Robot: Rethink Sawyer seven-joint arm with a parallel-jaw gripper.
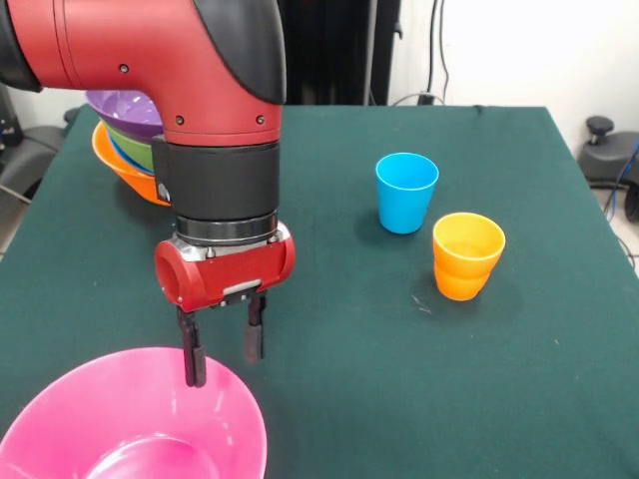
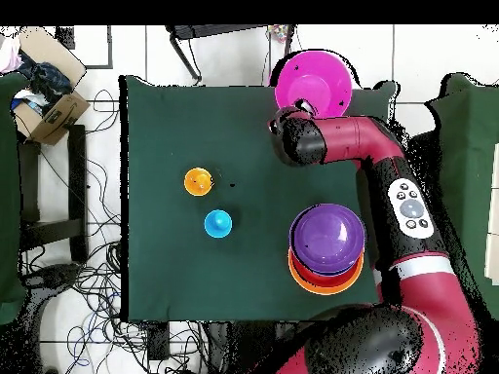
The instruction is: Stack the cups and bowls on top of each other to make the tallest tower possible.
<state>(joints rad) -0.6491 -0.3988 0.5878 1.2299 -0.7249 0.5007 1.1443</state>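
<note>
My gripper hangs low over the far rim of a large pink bowl at the near left of the table. It is open: one finger dips inside the rim and the other stays outside it. In the overhead view the wrist hides the fingers, and the pink bowl lies at the table's top edge. The tower stands behind the arm with a purple bowl on top, green and blue beneath, and an orange base. A blue cup and an orange cup stand upright to the right, apart from each other.
The green tablecloth covers the whole table. The pink bowl sits right at the table's edge. Off the table I see a cardboard box, cables on the floor, and a dark chair base.
</note>
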